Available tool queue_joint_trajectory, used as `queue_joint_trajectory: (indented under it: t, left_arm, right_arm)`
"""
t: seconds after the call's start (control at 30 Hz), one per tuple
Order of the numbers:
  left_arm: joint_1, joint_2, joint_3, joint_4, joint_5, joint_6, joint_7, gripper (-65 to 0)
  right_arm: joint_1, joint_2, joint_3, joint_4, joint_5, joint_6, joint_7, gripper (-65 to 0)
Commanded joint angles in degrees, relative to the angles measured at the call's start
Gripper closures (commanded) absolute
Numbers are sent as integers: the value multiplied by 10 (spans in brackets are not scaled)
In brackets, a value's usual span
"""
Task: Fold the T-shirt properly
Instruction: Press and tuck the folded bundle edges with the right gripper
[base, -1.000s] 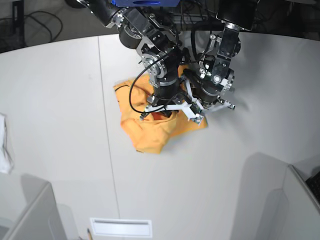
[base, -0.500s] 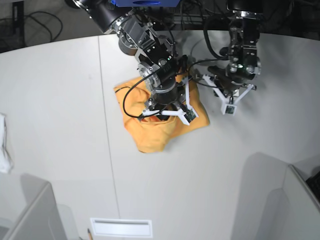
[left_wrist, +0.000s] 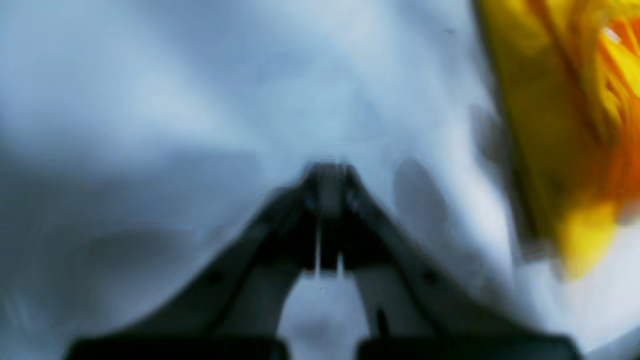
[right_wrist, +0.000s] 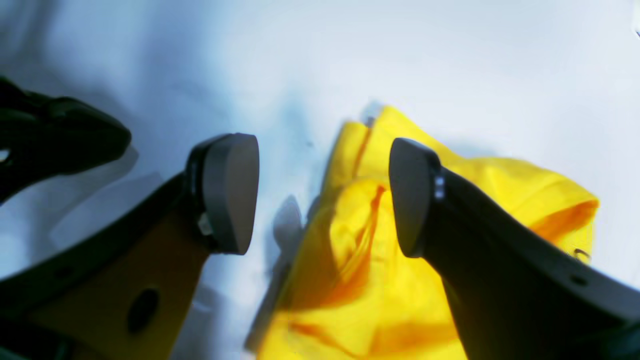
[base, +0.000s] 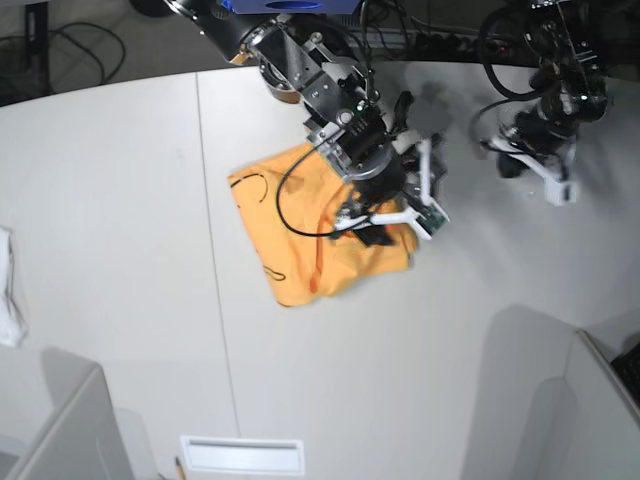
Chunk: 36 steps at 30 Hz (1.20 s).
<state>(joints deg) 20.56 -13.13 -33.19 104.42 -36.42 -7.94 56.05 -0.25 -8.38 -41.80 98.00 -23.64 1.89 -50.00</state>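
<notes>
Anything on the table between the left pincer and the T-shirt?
No: bare white table separates the left pincer from the T-shirt, shown in the base view.

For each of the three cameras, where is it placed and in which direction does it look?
Base: high above, looking down on the table, the T-shirt and both arms.
Left wrist: on the left arm, looking past the shut left gripper at the table; blurred.
Right wrist: on the right arm, looking between the open right gripper fingers.
All three views show the T-shirt.
</notes>
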Motion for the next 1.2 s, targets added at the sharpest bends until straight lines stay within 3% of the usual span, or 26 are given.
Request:
queue_joint_trajectory:
  t: [0.0,0.13,0.17,0.23,0.33,0.7,0.87,1.17]
  left_arm:
    - [5,-36,-34,9,27,-6,-15,0]
    - [8,-36,-84,9,28,-55,-15,0]
    - [8,-35,-95,9,29,-60,-15,0]
    - [10,-35,-108,10,30,-62,-15,0]
    - [11,-37,-112,9,31,-62,-15,0]
    - [36,-33,-113,13,29,-63,-19,0]
    - [50,-33,-142,13,28,-65,-19,0]
    - [53,-33,-185,12,31,-108,-16,0]
  right_arm:
    - [-1,19,19,39,2,-19,14,-383]
    - [-15,42,20,143,1,-18,14,-372]
    - [-15,47,21,148,1,-18,16,-342]
    - [-13,57,21,148,1,-18,17,-234]
    - [-15,59,20,142,2,-15,14,0]
    - [5,53,24,28,3,-18,20,0]
    - [18,37,86,-22,4,-18,49,0]
    - [32,17,102,-88,4,-16,59,0]
